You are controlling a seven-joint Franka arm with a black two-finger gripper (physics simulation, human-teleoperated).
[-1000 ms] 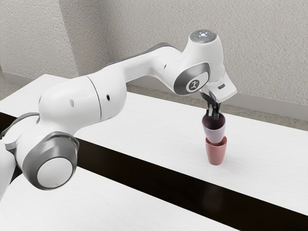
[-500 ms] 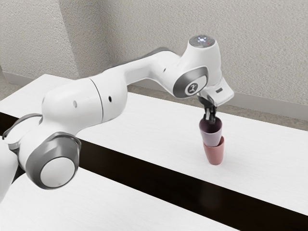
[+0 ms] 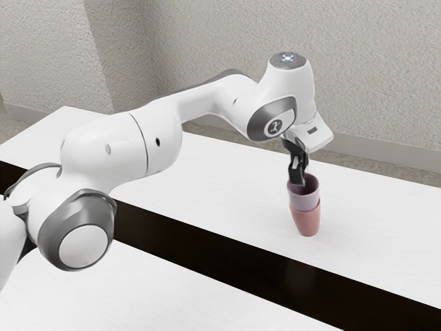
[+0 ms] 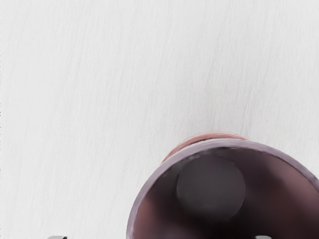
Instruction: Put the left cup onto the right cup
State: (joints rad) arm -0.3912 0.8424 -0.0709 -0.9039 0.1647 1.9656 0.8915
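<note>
We see the purple cup (image 3: 305,195) sitting inside the red cup (image 3: 306,222), upright and mouth up, so the two make one stack. The purple cup's lower part is sunk in the red one. Its upper part and rim stand above the red rim. The red cup stands on the white table (image 3: 207,172), toward the exterior view's right, a little beyond a dark strip (image 3: 207,241) that runs across the tabletop.

The arm (image 3: 172,124) comes in from the exterior view's left and bends down over the stack. Our gripper (image 3: 296,178) points nearly straight down. It reaches the purple cup's rim on the side toward the exterior view's left, and its tip seems to touch that rim. From this angle the black gripper reads as one dark shape against the cup's dark mouth. We cannot tell whether it grips the rim or stands open about it.

In the wrist view we look down into the purple cup (image 4: 279,199) right under the hand. We see a round dark floor, sloping purple inner walls and a pale rim. Just outside that rim, a thin arc of the red cup (image 4: 202,141) peeks out. White table (image 4: 99,99) lies around both.

Behind the table, in the exterior view, rises a pale textured wall (image 3: 379,62).
</note>
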